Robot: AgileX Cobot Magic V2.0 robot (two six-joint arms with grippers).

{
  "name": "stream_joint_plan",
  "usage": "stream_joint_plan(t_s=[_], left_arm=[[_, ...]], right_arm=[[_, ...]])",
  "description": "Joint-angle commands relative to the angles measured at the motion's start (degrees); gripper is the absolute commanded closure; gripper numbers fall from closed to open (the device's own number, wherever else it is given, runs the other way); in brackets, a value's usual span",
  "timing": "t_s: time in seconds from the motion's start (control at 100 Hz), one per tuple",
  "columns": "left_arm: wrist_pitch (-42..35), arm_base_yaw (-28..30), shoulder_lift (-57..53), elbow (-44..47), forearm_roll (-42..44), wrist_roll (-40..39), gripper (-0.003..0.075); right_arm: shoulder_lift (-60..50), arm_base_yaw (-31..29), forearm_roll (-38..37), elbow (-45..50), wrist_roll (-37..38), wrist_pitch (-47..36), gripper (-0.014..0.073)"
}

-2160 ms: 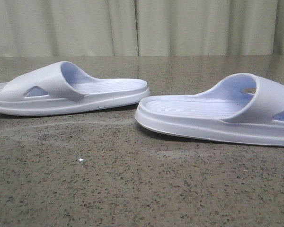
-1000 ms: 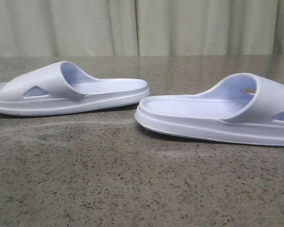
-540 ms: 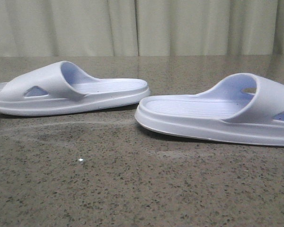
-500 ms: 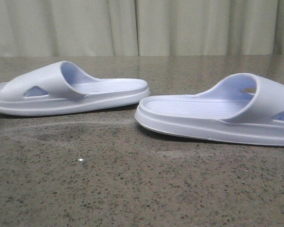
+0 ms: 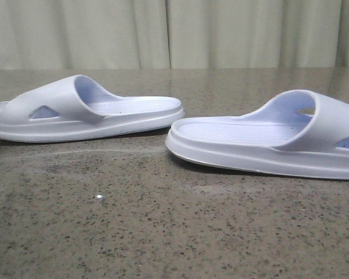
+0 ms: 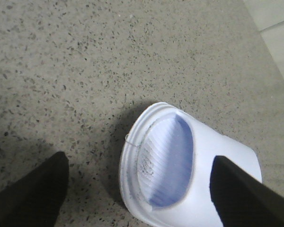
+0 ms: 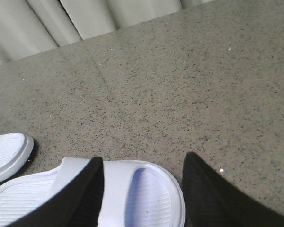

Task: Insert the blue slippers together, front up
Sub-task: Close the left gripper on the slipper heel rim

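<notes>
Two pale blue-white slippers lie soles down on the speckled table, heels towards each other. The left slipper [image 5: 87, 113] is farther back and the right slipper [image 5: 262, 142] is nearer. Neither gripper shows in the front view. In the left wrist view, my left gripper [image 6: 138, 161] is open above the left slipper's toe end [image 6: 170, 161], with one finger over the strap and the other over bare table. In the right wrist view, my right gripper [image 7: 144, 161] is open above the right slipper's strap and toe end [image 7: 146, 194]. Neither gripper holds anything.
The grey speckled table [image 5: 163, 232] reaches back to a pale curtain [image 5: 174, 35]. The left slipper's heel [image 7: 7, 156] shows beside the right slipper. The curtain [image 6: 274, 28] shows past the table's edge in the left wrist view.
</notes>
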Motion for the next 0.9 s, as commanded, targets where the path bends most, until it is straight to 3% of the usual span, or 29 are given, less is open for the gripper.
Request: stream_joint_plan(t_s=[0.0,0.89], left_arm=[[-1.27,-1.09,0.71,-2.53,-1.29,0.00,0.0183],[-0.24,-3.91,11.40,-7.01,-3.11,0.00,0.0183]], right_arm=[[0.61,-0.39,0.41,-2.03,-0.42,-4.94,0.0274],[0.61,-0.39,0.41,-2.03,-0.42,-6.41,0.0274]])
